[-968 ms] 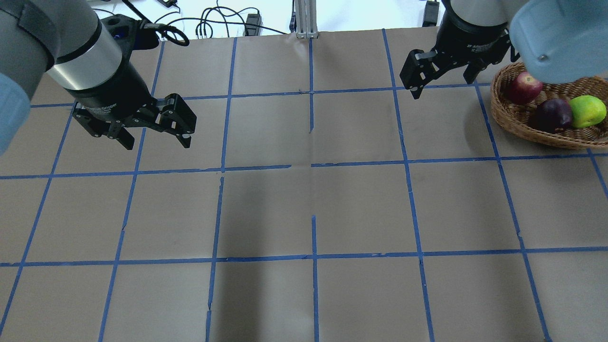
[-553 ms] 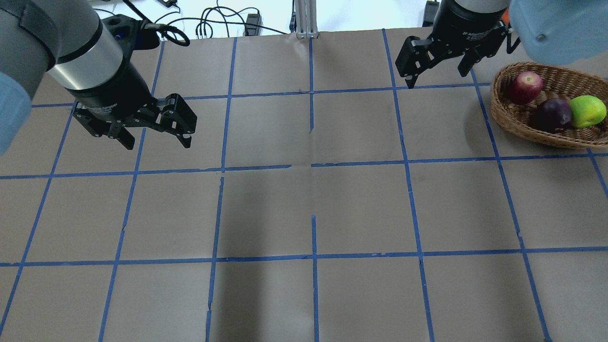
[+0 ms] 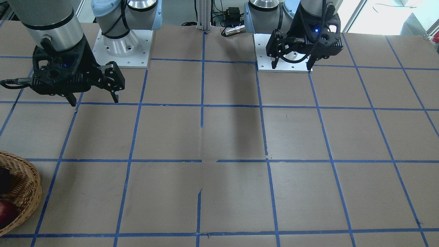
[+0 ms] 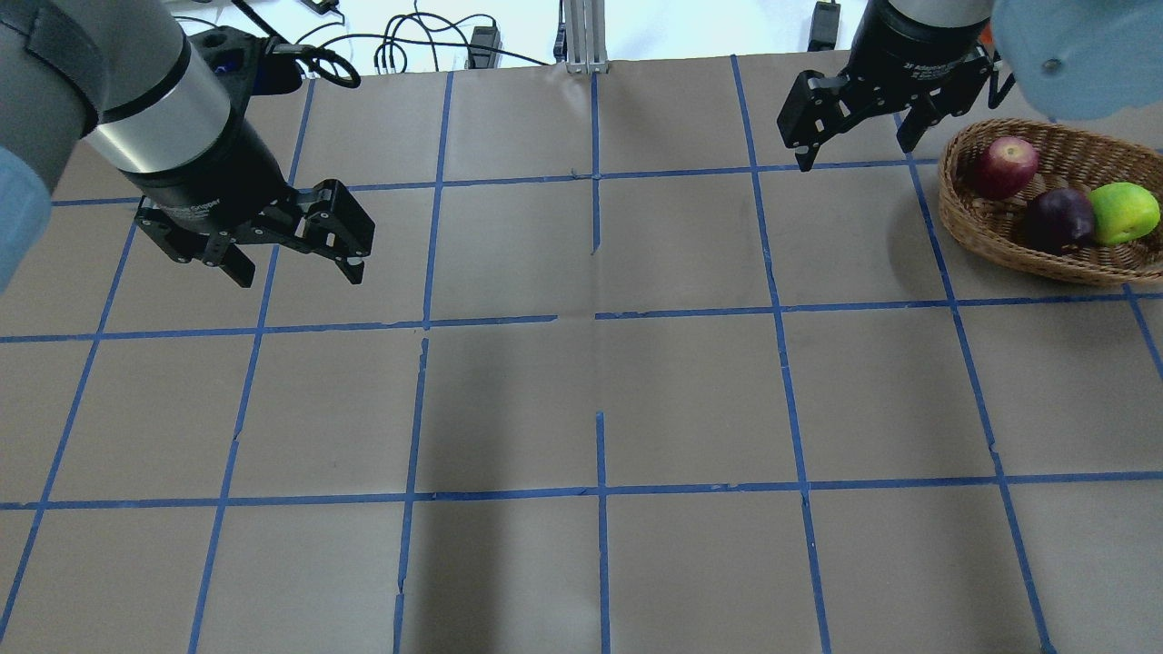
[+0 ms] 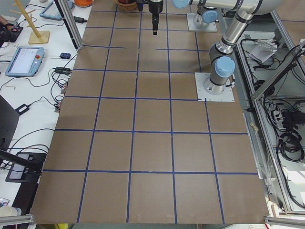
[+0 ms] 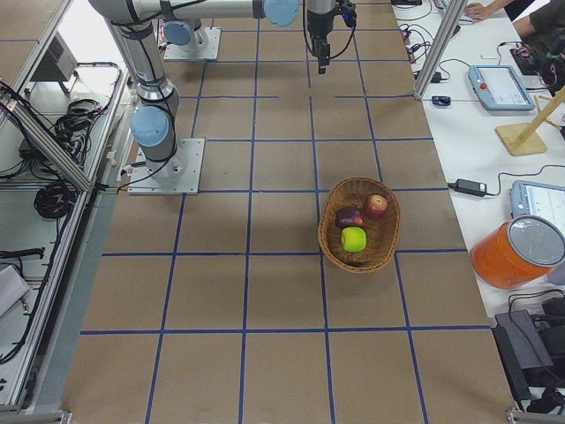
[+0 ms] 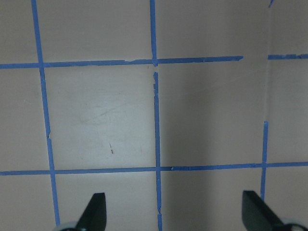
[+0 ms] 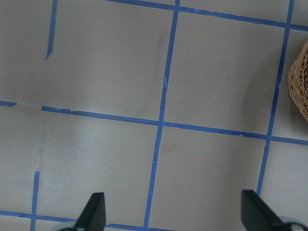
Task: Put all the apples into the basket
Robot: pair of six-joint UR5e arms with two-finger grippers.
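Currently all three apples (image 4: 1058, 221) sit inside the basket (image 4: 1018, 257). Left gripper (image 4: 300, 272) and right gripper (image 4: 856, 154) hover over tabletop (image 4: 690, 400), fingers (image 4: 345, 232) wide, empty.

Left arm (image 4: 154, 109) and right arm (image 3: 51, 20): silver-grey tubes, pale blue joint caps. Left gripper (image 4: 300, 274) and right gripper (image 4: 855, 157): black, two-fingered.

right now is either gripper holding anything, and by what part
Nothing is held. The left gripper and right gripper are both open and empty; the red apple, dark apple and green apple lie in the basket.
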